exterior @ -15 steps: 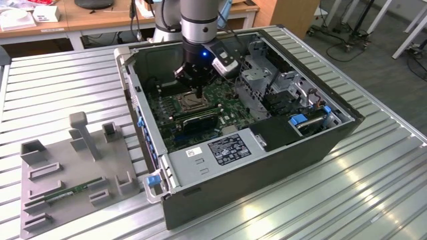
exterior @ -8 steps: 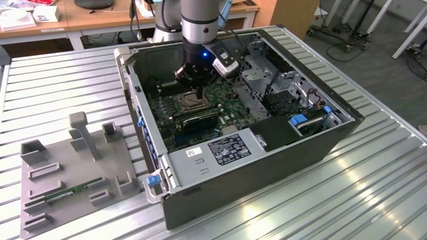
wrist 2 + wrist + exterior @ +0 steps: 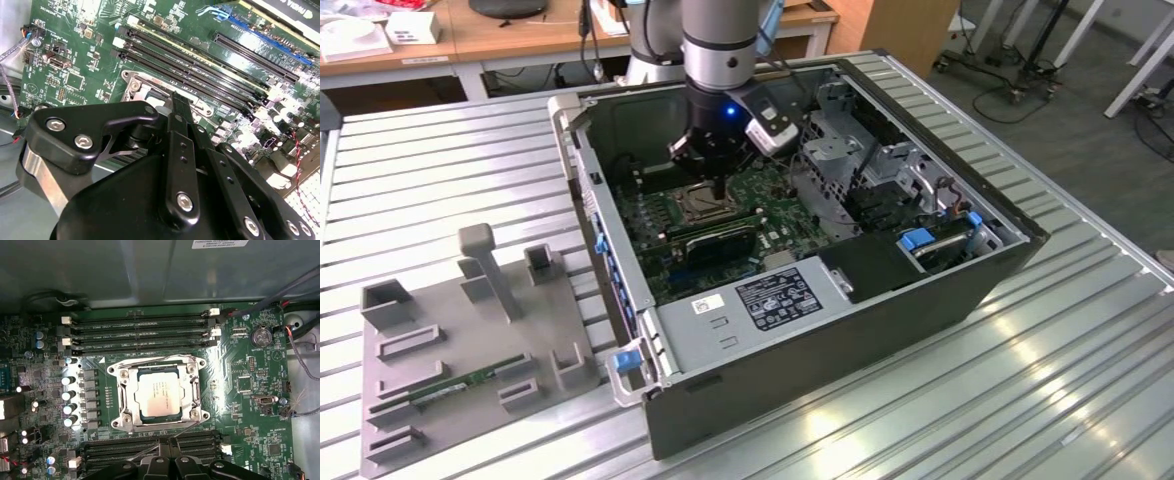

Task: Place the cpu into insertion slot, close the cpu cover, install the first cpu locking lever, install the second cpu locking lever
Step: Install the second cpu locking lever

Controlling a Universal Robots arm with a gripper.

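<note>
The cpu point(image 3: 159, 396) lies flat in its socket on the green motherboard, pale metal face up. The cpu cover point(image 3: 121, 395), a silvery frame, lies down around it. A thin metal locking lever point(image 3: 165, 441) runs slantwise from the socket's corner toward my fingers; whether it is latched I cannot tell. My gripper point(image 3: 170, 447) hangs just off the socket's edge, its black fingers together with nothing seen between them. In the exterior view my gripper point(image 3: 711, 188) reaches down into the open computer case, right above the socket point(image 3: 698, 207). In the second wrist view my gripper point(image 3: 179, 102) points at the cover point(image 3: 134, 85).
Black memory slots point(image 3: 140, 330) flank the socket on two sides. The case walls point(image 3: 854, 330), a power supply point(image 3: 767, 295) and a drive cage point(image 3: 854, 150) hem in the arm. A grey fixture point(image 3: 400, 440) holding a green memory stick point(image 3: 454, 385) sits on the exterior view's left.
</note>
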